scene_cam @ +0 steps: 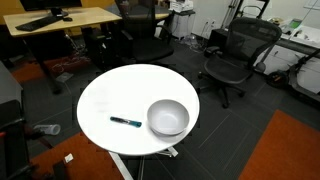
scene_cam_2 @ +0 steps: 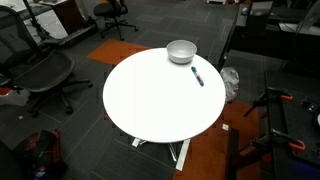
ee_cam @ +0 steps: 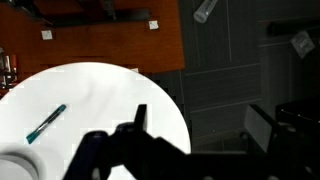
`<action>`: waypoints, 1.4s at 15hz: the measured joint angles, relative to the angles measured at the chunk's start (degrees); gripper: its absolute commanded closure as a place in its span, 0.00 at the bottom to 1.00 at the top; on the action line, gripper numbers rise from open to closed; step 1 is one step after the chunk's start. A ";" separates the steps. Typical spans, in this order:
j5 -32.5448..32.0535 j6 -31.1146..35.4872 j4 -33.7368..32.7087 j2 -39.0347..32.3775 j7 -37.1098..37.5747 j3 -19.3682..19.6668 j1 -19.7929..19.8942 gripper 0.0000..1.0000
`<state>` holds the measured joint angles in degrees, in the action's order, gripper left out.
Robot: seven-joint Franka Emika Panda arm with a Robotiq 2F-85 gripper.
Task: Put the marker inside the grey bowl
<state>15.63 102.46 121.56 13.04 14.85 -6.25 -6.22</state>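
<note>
My jaws hang well above the table [ee_cam: 100,88], well apart from the marker [ee_cam: 47,122] lying on it; they are fully spread. I should descend square across its middle, clear of the grey bowl [ee_cam: 12,168] near it.

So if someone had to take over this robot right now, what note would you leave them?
The gripper shows only as a dark shape in the wrist view, above the table edge. It is fully open, and the marker is not in it.
The marker lies flat on the round white table, close beside the grey bowl and outside it.
The grey bowl stands upright and looks empty.
Done: nothing yet.
Left: reach the marker, grasp it, lift it and drop it into the bowl.
</note>
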 measured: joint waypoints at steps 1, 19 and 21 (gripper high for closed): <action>-0.16 0.37 0.08 -0.06 0.23 0.04 0.34 0.00; -17.47 26.10 12.48 0.38 26.06 2.26 11.30 0.00; -18.81 27.36 14.18 0.67 29.82 2.34 11.99 0.00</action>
<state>-3.19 129.83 135.74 13.71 44.67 -3.91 5.76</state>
